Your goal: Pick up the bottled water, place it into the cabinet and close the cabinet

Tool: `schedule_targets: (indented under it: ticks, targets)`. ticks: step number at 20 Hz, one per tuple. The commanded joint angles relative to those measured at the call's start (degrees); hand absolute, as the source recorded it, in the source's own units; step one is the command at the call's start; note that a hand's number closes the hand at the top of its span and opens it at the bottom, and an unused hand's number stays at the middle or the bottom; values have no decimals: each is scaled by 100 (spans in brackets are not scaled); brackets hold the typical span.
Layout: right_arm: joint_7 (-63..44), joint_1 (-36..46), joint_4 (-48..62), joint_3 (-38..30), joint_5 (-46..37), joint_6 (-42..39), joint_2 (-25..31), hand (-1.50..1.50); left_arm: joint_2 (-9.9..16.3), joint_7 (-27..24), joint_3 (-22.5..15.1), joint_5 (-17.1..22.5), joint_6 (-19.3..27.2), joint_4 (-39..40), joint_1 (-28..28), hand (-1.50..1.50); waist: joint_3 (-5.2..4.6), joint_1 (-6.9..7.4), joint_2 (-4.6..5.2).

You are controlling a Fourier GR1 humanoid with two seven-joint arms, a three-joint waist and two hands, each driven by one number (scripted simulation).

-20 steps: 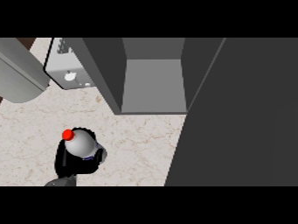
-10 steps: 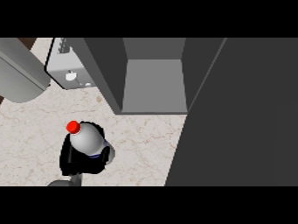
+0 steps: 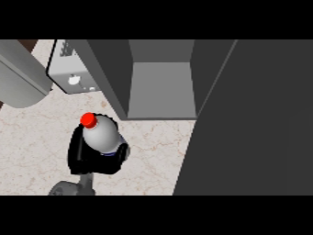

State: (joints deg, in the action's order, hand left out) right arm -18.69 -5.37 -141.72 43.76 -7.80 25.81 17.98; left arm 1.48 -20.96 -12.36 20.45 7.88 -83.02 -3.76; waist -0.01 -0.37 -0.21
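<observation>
Black left hand (image 3: 96,158) grips bottled water (image 3: 103,135) near cabinet (image 3: 160,92)

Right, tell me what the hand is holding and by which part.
The black hand is curled round the bottled water, gripping its lower body; the red cap and shoulders stand free above. It is the left hand.

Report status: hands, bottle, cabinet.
Left robot hand curled round the bottled water, red cap up, over the counter. Right hand out of view. Cabinet open, bottle not yet inside. Path looks clear.
</observation>
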Motion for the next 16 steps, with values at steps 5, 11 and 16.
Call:
schedule_targets:
  ticks: [5, 11, 16]
  targets:
    - [128, -433, -681, -232, -117, -134, 387, -150, -126, 960, -288, -117, 831, -260, -912, 150, 4, -11, 6]
    - [212, -444, -672, -394, 91, -258, 424, -150, -147, 587, -660, -13, 1692, 274, -1587, 150, 2, -23, 15]
    - [-66, -127, -536, -254, -106, -152, 128, -150, -147, 828, -481, -178, 2193, 941, -2656, 150, -2, -37, 22]
